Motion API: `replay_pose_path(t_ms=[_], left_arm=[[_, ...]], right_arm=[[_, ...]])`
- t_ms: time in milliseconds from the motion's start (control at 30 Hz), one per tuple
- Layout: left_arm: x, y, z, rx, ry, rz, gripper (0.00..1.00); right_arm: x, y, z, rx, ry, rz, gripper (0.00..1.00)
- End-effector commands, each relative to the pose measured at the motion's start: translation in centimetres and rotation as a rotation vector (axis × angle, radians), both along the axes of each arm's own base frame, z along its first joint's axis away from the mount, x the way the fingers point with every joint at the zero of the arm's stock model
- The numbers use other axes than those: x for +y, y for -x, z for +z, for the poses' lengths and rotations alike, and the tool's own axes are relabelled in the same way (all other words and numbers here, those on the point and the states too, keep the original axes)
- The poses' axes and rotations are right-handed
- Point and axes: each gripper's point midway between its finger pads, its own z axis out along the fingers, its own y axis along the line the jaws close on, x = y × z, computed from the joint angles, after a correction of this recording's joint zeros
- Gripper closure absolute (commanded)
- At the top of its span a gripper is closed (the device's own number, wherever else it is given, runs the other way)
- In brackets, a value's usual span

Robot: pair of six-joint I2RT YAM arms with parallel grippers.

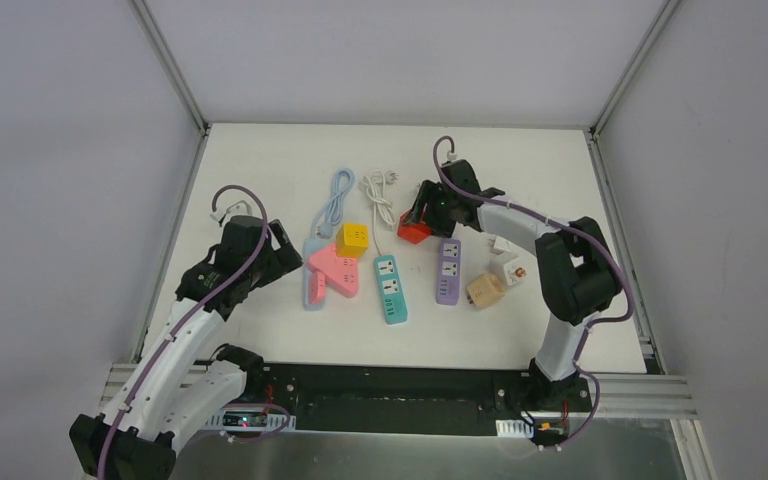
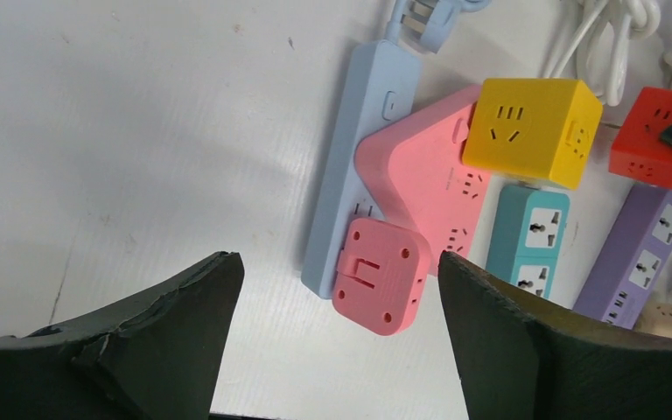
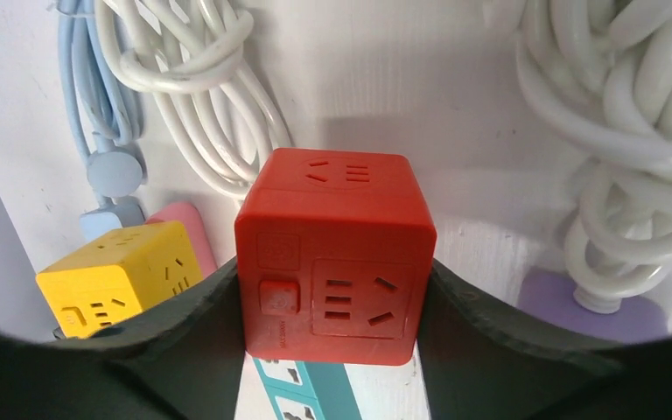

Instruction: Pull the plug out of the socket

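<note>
My left gripper (image 2: pixel 339 271) is released, fingers spread wide, nothing between them. It hangs over the pink square plug adapter (image 2: pixel 378 278), lined up so the pads could flank its sides. The adapter lies on the near end of the light-blue power strip (image 2: pixel 359 149), against the pink triangular socket (image 2: pixel 424 175). Seated or loose: cannot tell. My right gripper (image 3: pixel 332 280) is opening around the red cube socket (image 3: pixel 337 201).

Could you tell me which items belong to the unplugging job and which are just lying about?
Job, likely: red cube socket in right gripper; pink adapter, blue strip near open left gripper; yellow cube on pink triangular socket.
Lying about: teal strip, purple strip, white cables.
</note>
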Motion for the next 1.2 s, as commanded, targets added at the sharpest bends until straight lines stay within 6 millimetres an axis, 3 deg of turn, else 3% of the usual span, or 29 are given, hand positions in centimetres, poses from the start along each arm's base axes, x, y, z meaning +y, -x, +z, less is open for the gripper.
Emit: replay_pose_path(t_ms=[0,100,200,333,567,667,767,867,1033,1167], left_arm=[[1.2,0.6,-1.0,0.015,-0.065,0.017,0.13],[1.2,0.5,-1.2,0.020,-0.059,0.025,0.06],[0.5,0.1,-1.2,0.006,-0.035,-0.002,0.01],[0.0,-0.1,-1.4,0.025,-0.024,-0.020,0.01],[-1.8,-0.9,-1.7,-0.006,0.039,-0.089,0.02],[-2.5,-1.3,-2.2,-0.013,0.058,-0.111,0.04],[-2.9,-1.7,-2.5,-0.009,0.069,-0.119,0.05],[-3.0,-2.1,-2.9,-0.002,0.067,-0.116,0.06],[-2.5,-2.5,-3.8,0.040,0.039,-0.079,0.07],[-2.5,-2.5,-5.2,0.102,0.030,-0.063,0.07]], right_arm=[[0.0,-2.5,3.0,-0.097,-0.027,0.050,0.27],[-1.0,-2.5,2.8,-0.094,0.017,0.040,0.10],[-1.5,-2.3,3.3,-0.105,0.038,0.032,0.02],[-2.3,-2.3,5.5,-0.152,0.071,-0.008,0.00],[-1.5,-0.5,10.1,-0.249,0.067,-0.050,0.00],[1.8,1.7,12.1,-0.281,-0.039,0.032,0.00],[5.3,3.8,12.3,-0.280,-0.071,0.129,0.00],[8.1,4.9,11.4,-0.266,-0.057,0.186,0.00],[11.5,5.3,9.1,-0.238,-0.027,0.223,0.00],[13.0,4.8,7.4,-0.248,0.042,0.232,0.00]])
